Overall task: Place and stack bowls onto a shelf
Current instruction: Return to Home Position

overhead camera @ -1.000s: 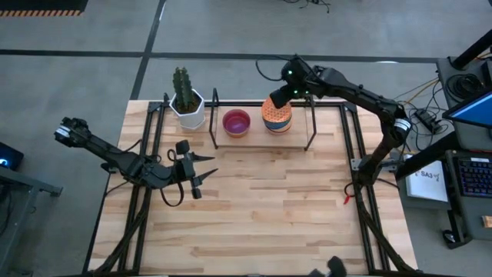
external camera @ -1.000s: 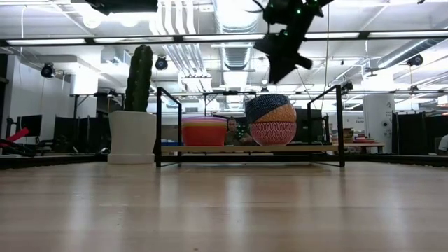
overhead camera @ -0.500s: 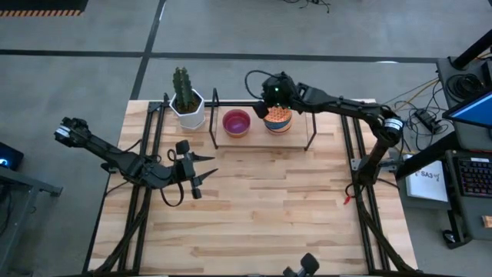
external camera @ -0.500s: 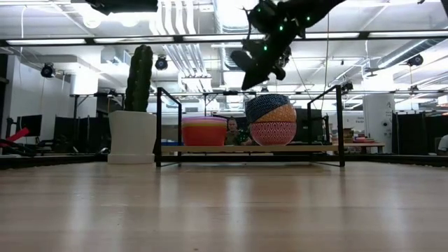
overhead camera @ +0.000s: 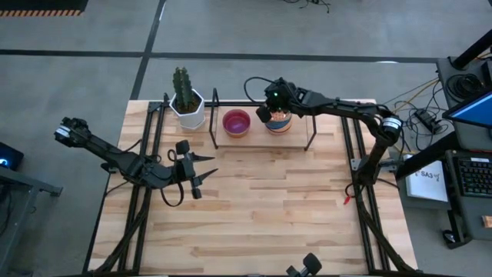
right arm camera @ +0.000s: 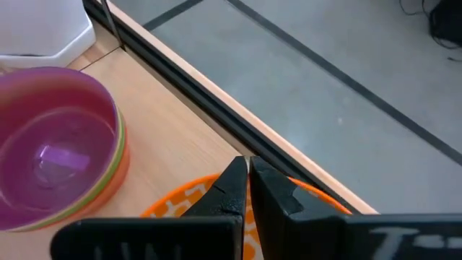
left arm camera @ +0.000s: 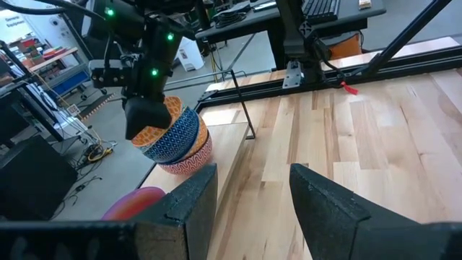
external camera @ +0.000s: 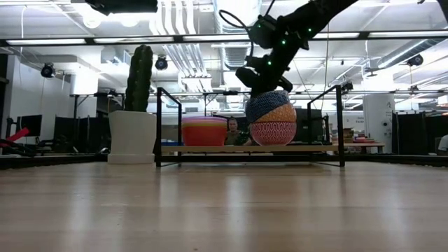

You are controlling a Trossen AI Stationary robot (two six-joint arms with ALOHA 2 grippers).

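Over the right-hand stack on the shelf (external camera: 318,148), the right gripper (right arm camera: 247,167) hangs tips-down. Its two fingers are pinched to a thin slit with nothing between them. It sits right at the top of the patterned bowl stack (external camera: 271,119); I can't tell if it actually touches.

That stack shows three patterned bowls from the low camera:
- a red-and-white one at the bottom
- an orange one above it
- a blue striped one tilted on top

From the wrist cameras there's also an orange patterned rim right under the fingertips, so the exact count is fuzzy to me.

Just left of it on the same board is the second stack, the plain bowl stack (overhead camera: 237,122). It's purple on top with a yellow-green rim and an orange one peeking out below. That's three colours I can make out, possibly more hidden. So it's two stacks, one shelf, at the far edge of the table (overhead camera: 269,208).

One white cactus pot (overhead camera: 188,109) stands just left of the shelf, apart from it.

The left gripper (overhead camera: 214,164) is over the left-middle of the table, well apart from the shelf. Its fingers are partly open and hold nothing.

One person (external camera: 232,130) shows in the room behind the shelf.
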